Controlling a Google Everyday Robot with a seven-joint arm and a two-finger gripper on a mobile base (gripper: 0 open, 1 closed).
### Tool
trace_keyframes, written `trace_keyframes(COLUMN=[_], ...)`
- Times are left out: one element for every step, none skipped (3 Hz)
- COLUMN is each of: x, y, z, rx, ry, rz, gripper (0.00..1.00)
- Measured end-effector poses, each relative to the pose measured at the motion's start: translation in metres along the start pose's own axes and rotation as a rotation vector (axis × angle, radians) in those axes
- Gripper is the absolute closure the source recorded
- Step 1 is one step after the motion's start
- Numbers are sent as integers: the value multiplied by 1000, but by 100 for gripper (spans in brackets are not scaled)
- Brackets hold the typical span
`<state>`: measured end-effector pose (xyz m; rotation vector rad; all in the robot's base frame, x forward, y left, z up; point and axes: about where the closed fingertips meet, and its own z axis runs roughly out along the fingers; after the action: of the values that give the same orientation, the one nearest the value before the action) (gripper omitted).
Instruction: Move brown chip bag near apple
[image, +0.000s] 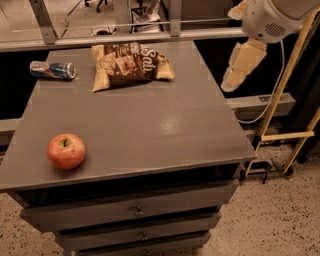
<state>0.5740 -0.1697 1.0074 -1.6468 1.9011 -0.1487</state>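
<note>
The brown chip bag (129, 65) lies flat at the far middle of the grey table (150, 125), tan and dark brown with white lettering. The red apple (66, 150) sits near the front left corner, well apart from the bag. My gripper (241, 66), cream-coloured, hangs from the white arm (272, 17) in the air beyond the table's right edge, level with the bag and to its right. It holds nothing that I can see.
A small blue-silver can (52, 70) lies on its side at the far left of the table. The table has drawers (135, 210) below its front. A yellow frame (287, 115) and a metal rail (260, 105) stand to the right, over a speckled floor.
</note>
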Motion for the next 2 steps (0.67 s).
trace_keyframes(x=[-31, -66], y=[-48, -80], z=[36, 80], rx=[44, 39], ry=[-91, -224], rz=[-5, 46], gripper=[0, 0])
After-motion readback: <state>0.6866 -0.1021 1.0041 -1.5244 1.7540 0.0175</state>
